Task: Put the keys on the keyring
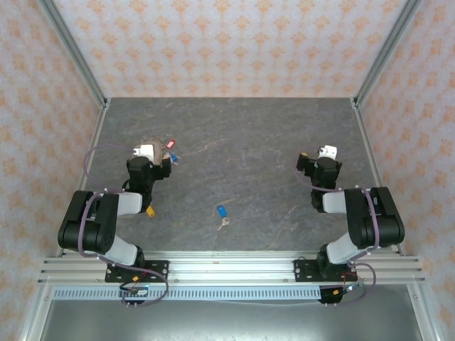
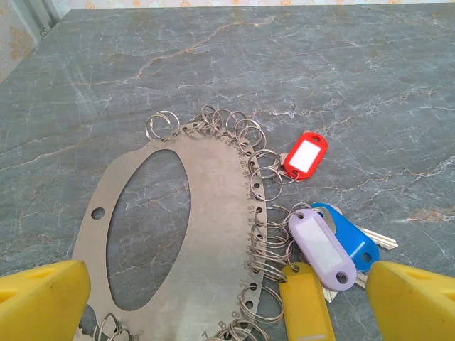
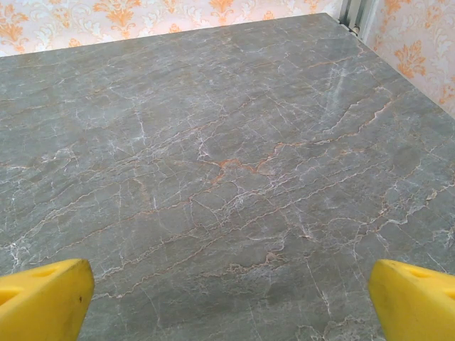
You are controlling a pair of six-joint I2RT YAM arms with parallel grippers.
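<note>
The keyring (image 2: 213, 206) is a flat grey oval plate with a big oval hole and many small split rings along its rim. It lies on the table under my left gripper (image 2: 227, 312), which is open, its yellow fingers (image 2: 43, 298) wide on either side. Hanging from the right rim are keys with a red tag (image 2: 306, 156), a blue tag (image 2: 352, 234), a lilac tag (image 2: 320, 245) and a yellow tag (image 2: 306, 302). A loose blue-tagged key (image 1: 221, 212) lies mid-table. My right gripper (image 3: 227, 305) is open over bare table, its fingers (image 3: 416, 298) far apart.
A yellow-orange tag (image 1: 150, 210) lies beside the left arm's forearm. From above, the left gripper (image 1: 151, 150) is at the back left and the right gripper (image 1: 323, 155) at the back right. Patterned walls with metal posts (image 1: 75, 50) enclose the grey stone table (image 1: 249, 149).
</note>
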